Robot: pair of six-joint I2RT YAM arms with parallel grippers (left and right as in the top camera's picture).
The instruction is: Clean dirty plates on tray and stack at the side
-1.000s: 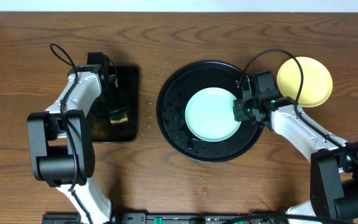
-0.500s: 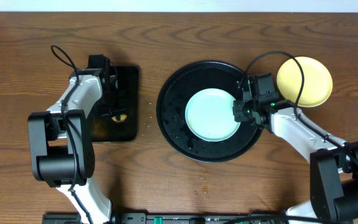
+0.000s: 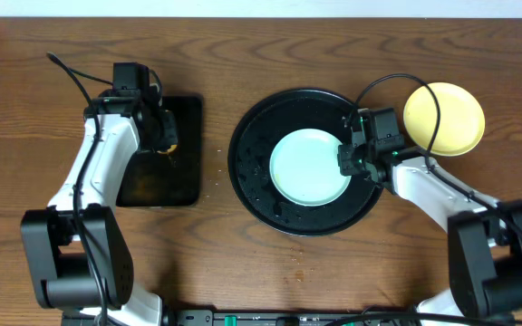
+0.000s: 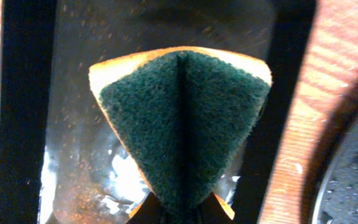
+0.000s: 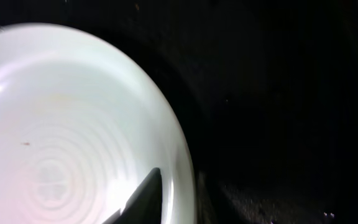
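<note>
- From overhead, we see the round black tray (image 3: 243, 186) right of centre on the wooden table (image 3: 261, 263), with the pale blue-white plate (image 3: 308, 167) lying flat inside it.
- The yellow plate (image 3: 444, 118) sits on the table just beside the tray's upper right rim, outside it.
- The right gripper (image 3: 347, 161) is at the right edge of the pale blue-white plate.
- The left gripper (image 3: 164, 140) hangs over the rectangular black tray (image 3: 166, 181) at the left, with a sponge (image 3: 167, 146) at its tip.
- In the left wrist view, the left gripper (image 4: 179, 213) is clamped narrow on the sponge (image 4: 185, 124), which is folded down the middle, green scouring face outward and a yellow edge along the top.
- Below it the rectangular black tray (image 4: 73, 168) shows wet patches and brownish specks; the round tray's rim (image 4: 353, 186) shows at the lower right.
- In the right wrist view, the right gripper (image 5: 146, 190) is closed narrow on the rim of the pale blue-white plate (image 5: 61, 124); we see two dark fingers, one on each side of the rim.
- The plate rests on the round black tray (image 5: 278, 93), with a tiny brown fleck on its left side.
</note>
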